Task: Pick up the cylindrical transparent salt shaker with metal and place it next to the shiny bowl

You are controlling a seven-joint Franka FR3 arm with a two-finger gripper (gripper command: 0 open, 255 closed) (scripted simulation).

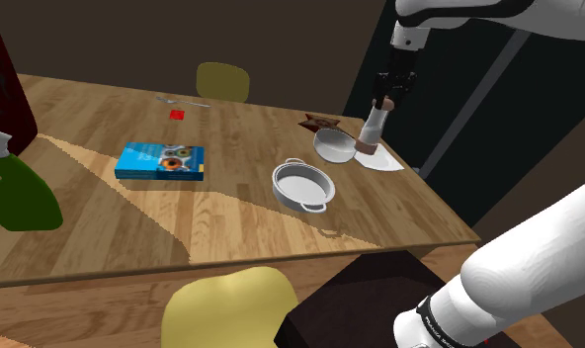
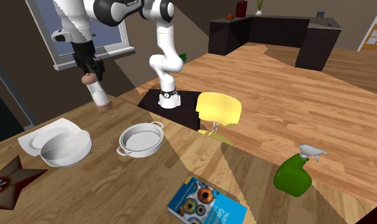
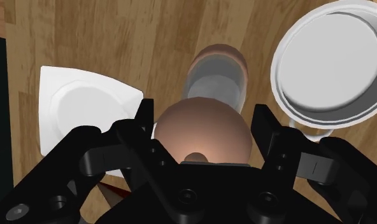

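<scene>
My gripper [image 1: 383,102] is shut on the copper-coloured cap of the salt shaker [image 1: 372,130], a clear cylinder that hangs tilted. Its base is low over the table, beside the white plate [image 1: 384,161]; I cannot tell if it touches. In the second exterior view the gripper [image 2: 88,77] holds the shaker [image 2: 99,96] behind the round grey bowl [image 2: 66,148]. That bowl [image 1: 332,146] sits just to the shoulder view's left of the shaker. In the wrist view the fingers [image 3: 268,130] clasp the shaker cap [image 3: 203,121], with the grey two-handled pan on one side.
A grey two-handled pan [image 1: 302,185] stands nearer the front of the wooden table [image 1: 103,227]. A blue book [image 1: 161,161], a green spray bottle [image 1: 19,193], a red scrap [image 1: 177,115] and a dark star-shaped mat [image 2: 6,181] also lie there. Yellow chairs [image 1: 226,306] stand at the edges.
</scene>
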